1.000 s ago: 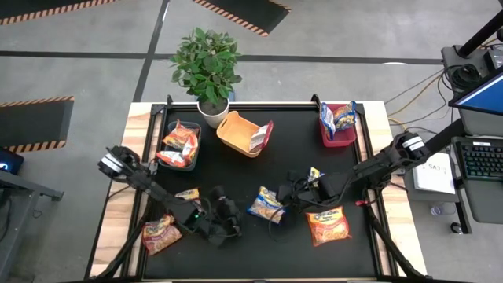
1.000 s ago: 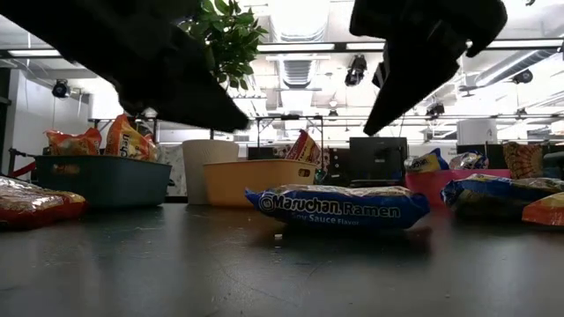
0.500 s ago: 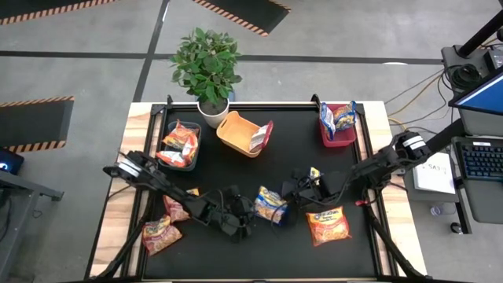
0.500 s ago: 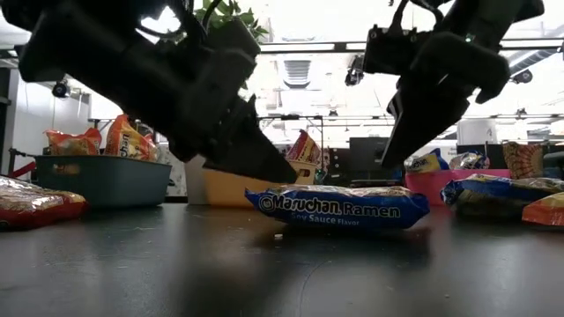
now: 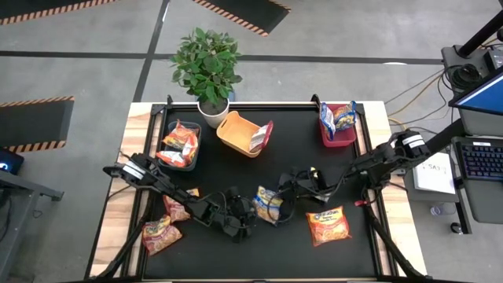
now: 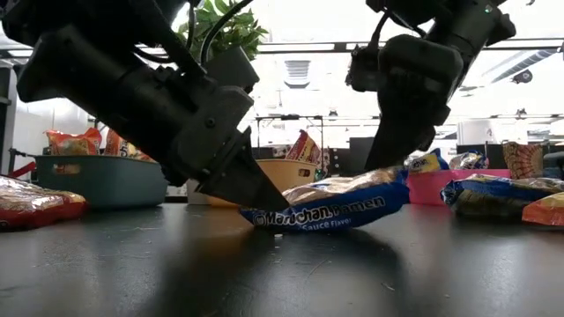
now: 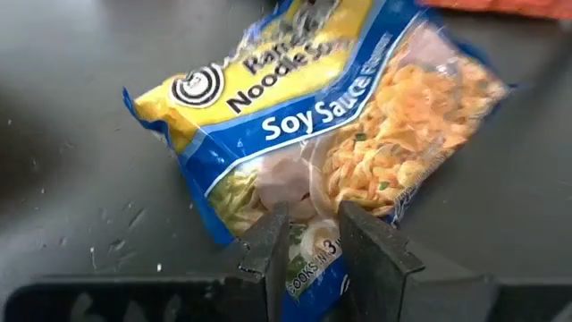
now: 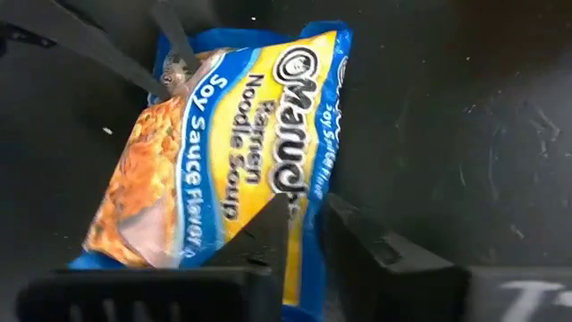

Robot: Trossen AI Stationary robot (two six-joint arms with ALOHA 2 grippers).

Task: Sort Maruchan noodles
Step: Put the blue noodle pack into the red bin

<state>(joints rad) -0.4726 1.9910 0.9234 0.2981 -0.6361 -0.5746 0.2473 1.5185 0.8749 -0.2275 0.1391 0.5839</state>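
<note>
Mid-table — blue-yellow Maruchan soy-sauce packet (image 5: 268, 203), crinkly, one end raised.

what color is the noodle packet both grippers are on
Blue and yellow packet, soy sauce flavor; clearest in the left wrist view.

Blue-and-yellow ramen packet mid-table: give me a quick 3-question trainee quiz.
1. True or false: the blue-and-yellow crinkly plastic ramen packet lies flat on the black table.
2. Flavour printed on it: A chicken, B soy sauce, C beef?
3. Which arms' jaws grip it?
Key: 1 false, one end is raised. 2 B. 3 Both: left arm's jaws at one end, right arm's jaws at the other.
</note>
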